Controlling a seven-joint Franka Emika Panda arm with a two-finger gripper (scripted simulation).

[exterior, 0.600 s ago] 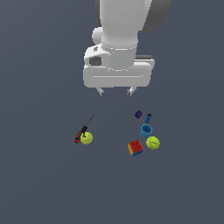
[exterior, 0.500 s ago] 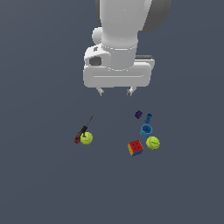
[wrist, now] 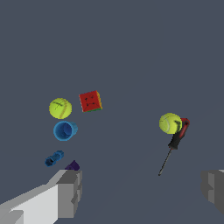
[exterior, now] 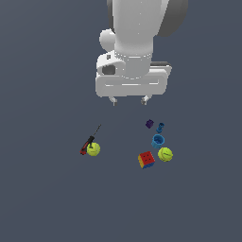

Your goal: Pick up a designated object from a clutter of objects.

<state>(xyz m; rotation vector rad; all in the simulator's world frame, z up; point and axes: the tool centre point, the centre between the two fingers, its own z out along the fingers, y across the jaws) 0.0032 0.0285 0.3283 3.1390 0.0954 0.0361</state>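
Only the white arm is showing any visible change against the frames from half a second back: it is hanging a little lower and further to the exterior view's right, and every item is lying where it lay. The gripper [exterior: 128,100] is standing released, its two grey fingers [wrist: 70,192] spread wide apart with nothing between them.

The small bright blue round cup [exterior: 158,140] with its hollow inside is lying on the dark grey floor [exterior: 47,189], well below the gripper and off toward the exterior view's right, apart from both fingertips. In the wrist view the cup [wrist: 65,130] is showing its opening turned up toward the camera.

Around it, a yellow-green tennis ball [exterior: 165,154] is sitting just beside the cup, and a multicoloured puzzle cube [exterior: 146,159] with a red face is lying near both. A small dark blue cylinder [exterior: 160,127] and a small purple block [exterior: 149,124] are lying between the cup and the gripper, the block nearest the finger in the wrist view. Well apart, toward the exterior view's left, a second yellow-green tennis ball [exterior: 93,150] is touching the handle of a red-and-black screwdriver [exterior: 88,144].
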